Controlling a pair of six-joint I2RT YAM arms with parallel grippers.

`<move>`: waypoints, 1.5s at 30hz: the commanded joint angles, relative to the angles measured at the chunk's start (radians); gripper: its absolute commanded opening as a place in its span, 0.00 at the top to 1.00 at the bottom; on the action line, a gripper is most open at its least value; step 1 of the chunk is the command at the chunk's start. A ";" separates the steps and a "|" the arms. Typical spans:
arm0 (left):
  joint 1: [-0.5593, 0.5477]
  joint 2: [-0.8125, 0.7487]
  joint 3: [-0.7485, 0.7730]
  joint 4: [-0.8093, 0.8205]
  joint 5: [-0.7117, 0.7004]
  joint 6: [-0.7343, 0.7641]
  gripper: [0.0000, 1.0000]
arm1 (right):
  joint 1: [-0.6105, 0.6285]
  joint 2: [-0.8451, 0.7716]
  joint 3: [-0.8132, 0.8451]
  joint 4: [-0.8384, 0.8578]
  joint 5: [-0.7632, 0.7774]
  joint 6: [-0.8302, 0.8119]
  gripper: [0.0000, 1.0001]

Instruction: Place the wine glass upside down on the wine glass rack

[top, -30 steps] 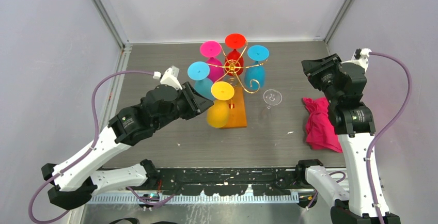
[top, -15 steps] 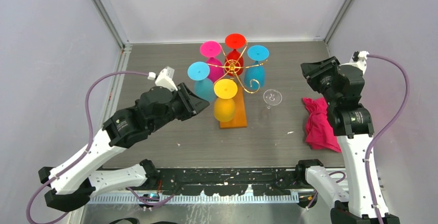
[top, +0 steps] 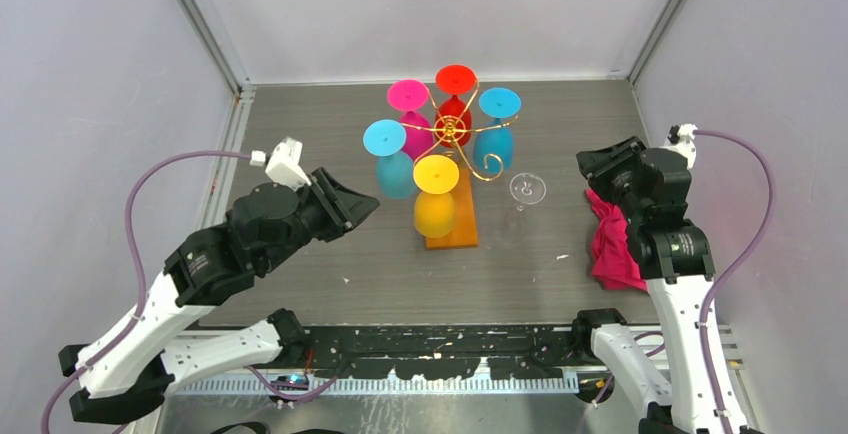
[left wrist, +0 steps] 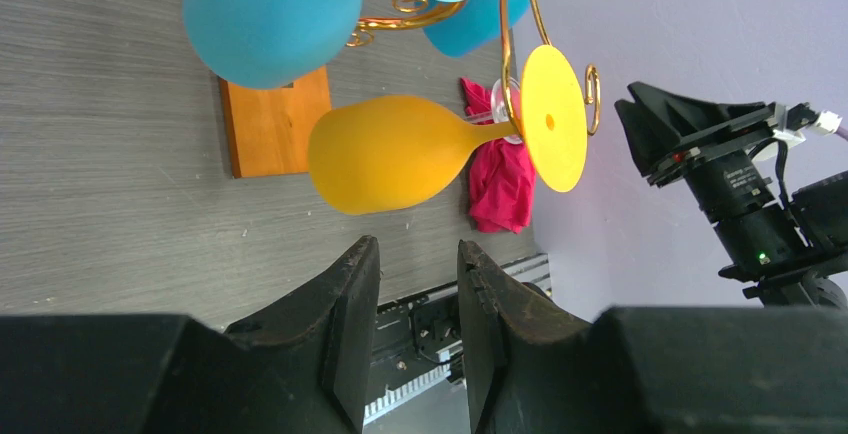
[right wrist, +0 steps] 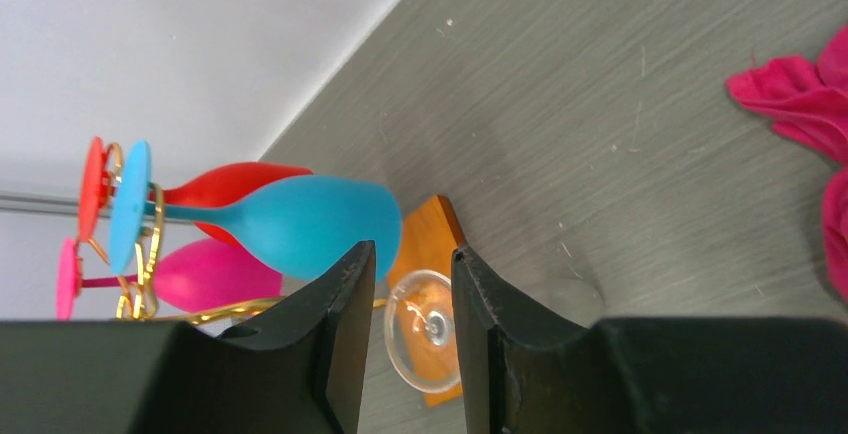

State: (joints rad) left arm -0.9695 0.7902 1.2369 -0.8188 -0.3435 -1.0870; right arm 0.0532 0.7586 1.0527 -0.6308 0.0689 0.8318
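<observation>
The wine glass rack (top: 452,132) is a gold wire stand on an orange-brown wooden base (top: 452,231) at mid table. A yellow wine glass (top: 435,199) hangs upside down on its near arm; it also shows in the left wrist view (left wrist: 400,154). My left gripper (top: 362,210) is open and empty, left of that glass and apart from it (left wrist: 418,274). A clear wine glass (top: 526,190) stands upside down on the table right of the rack. My right gripper (top: 592,162) is open and empty, with the clear glass (right wrist: 425,329) seen between its fingers, farther off.
Two blue glasses (top: 385,154) (top: 497,124), a pink one (top: 410,114) and a red one (top: 455,89) hang on the other rack arms. A crumpled pink cloth (top: 615,244) lies under the right arm. Grey walls enclose the table.
My left gripper has drawn back to the left, away from the yellow glass, which swung from tilted to hanging straight on the rack. The right arm shifted slightly nearer.
</observation>
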 commanded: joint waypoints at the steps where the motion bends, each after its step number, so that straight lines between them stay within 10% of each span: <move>1: -0.006 -0.043 -0.025 -0.025 -0.065 0.011 0.64 | 0.004 -0.043 -0.033 -0.024 -0.005 -0.016 0.60; 45: -0.006 -0.143 -0.168 -0.071 -0.246 0.085 0.66 | 0.004 -0.080 -0.290 0.145 -0.265 0.056 0.60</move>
State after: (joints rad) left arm -0.9699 0.6544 1.0679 -0.8955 -0.5556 -1.0126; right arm 0.0532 0.6834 0.7643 -0.5373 -0.1703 0.8856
